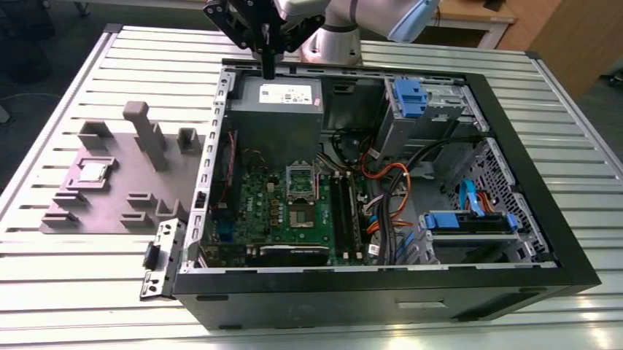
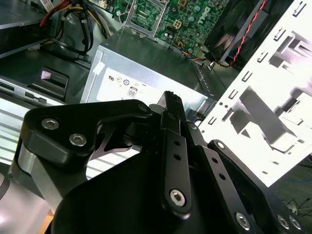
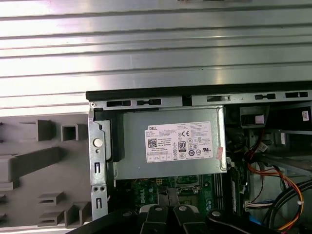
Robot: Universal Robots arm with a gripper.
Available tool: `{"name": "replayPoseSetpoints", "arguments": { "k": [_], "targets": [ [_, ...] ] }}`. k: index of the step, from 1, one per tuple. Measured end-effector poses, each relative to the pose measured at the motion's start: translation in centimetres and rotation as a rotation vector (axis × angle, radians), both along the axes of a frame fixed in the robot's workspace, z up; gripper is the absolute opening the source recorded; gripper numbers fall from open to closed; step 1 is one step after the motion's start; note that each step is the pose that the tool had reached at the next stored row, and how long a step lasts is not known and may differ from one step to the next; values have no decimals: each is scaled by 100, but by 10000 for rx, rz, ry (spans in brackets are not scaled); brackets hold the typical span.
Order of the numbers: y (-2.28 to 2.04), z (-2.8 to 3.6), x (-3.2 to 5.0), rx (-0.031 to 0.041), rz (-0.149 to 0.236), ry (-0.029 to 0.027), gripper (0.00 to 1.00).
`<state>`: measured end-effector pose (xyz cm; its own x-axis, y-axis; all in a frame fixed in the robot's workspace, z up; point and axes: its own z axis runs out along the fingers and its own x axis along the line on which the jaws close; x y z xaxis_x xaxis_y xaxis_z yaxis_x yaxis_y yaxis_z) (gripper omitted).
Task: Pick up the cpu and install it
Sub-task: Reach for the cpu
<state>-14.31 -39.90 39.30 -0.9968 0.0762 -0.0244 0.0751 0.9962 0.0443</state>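
The cpu, a small silver square, lies in a recess of the grey fixture plate at the exterior view's left, outside the case. My gripper hangs above the far rim of the open computer case, over the grey power supply box. It is far from the cpu. Its black fingers are pressed together with nothing between them; the gripper also appears in the first wrist view. The silver socket frame sits on the green motherboard.
Inside the case are bundled cables, blue drive brackets and a black card. Upright grey posts rise from the fixture plate. The slatted metal table runs around the case.
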Motion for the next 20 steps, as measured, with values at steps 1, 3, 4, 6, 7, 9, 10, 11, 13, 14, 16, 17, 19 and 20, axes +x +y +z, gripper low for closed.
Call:
{"name": "replayPoseSetpoints", "arguments": {
  "k": [1, 3, 4, 6, 7, 9, 10, 11, 13, 14, 16, 17, 19, 20],
  "targets": [
    [0, 0, -1, 0, 0, 0, 11],
    [0, 0, -5, 1, 0, -1, 11],
    [0, 0, -7, 0, 0, -1, 11],
    [0, 0, -11, 0, 0, 0, 11],
    [0, 0, -12, 0, 1, 0, 11],
    [0, 0, -16, 0, 0, 0, 11],
    [0, 0, -17, 0, 0, 0, 11],
    [0, 0, -19, 0, 1, 0, 11],
    [0, 0, -23, 0, 0, 0, 11],
    [0, 0, -25, 0, 0, 0, 11],
    [0, 0, -29, 0, 0, 0, 11],
    [0, 0, -31, 0, 1, 0, 11],
    [0, 0, -38, 0, -1, 0, 11],
    [0, 0, -42, 0, -1, 0, 11]
  ]
}}
